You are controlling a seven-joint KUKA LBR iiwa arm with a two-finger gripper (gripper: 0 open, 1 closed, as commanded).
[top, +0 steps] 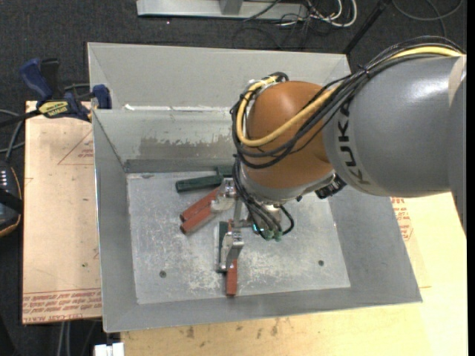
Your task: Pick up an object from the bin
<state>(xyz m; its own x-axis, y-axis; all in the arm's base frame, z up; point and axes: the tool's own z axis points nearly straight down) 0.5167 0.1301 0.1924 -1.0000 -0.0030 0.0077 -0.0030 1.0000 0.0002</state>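
Dark green stick (199, 181) lies flat on the floor of the bin (297, 273), close to the foot of the back wall (178, 132) and a little left of the middle. It runs nearly along that wall, with its right end tipped slightly toward it. From where I stand it doesn't look like the only loose thing in there.

The gripper (210, 256) hangs low over the middle of the floor with its pincer wide apart. One of its rust-red-tipped fingers (199, 213) points toward the left wall, just on the near side of the stick. The other points toward the front edge. Between them are bare, scuffed metal and a second dark green stick, beside the front-pointing finger; the first stick is outside the pincer, not inside it.

To do this well, I'd say the gripper should shift toward the back wall until the stick lies under the gap. It should then turn so the fingers cross the stick's narrow width rather than run along its length. It wants to go down until the tips almost meet the floor, close around the stick's middle, then lift straight up. The sloping back wall is near, so the far finger has little room and could scrape it.

The stick itself is slim, straight and dark, about the shape of a marker, and looks rigid and light. Its right end runs in under the orange cover (286, 136) on the wrist.
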